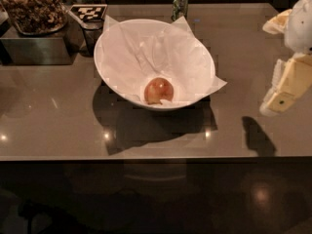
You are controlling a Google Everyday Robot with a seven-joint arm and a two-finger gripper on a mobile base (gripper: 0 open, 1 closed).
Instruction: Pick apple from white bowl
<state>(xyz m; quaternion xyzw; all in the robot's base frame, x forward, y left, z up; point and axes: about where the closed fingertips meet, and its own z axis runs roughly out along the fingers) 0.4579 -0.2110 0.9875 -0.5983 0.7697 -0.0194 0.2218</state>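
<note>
A small reddish-orange apple [159, 90] lies at the bottom of the large white bowl [113, 80], near its front wall. The bowl is lined with crinkled white paper [161, 52] whose corners stick out over the rim, and it stands in the middle of the brown table [53, 116]. My gripper [282, 95] hangs at the right edge of the view, well to the right of the bowl and above the table. It holds nothing that I can see.
A green drink can [180, 4] stands behind the bowl at the table's far edge. A metal box with a tray of brown dried material [33, 9] is at the back left, next to a black-and-white marker tag [88, 12]. The table's front edge runs below the bowl.
</note>
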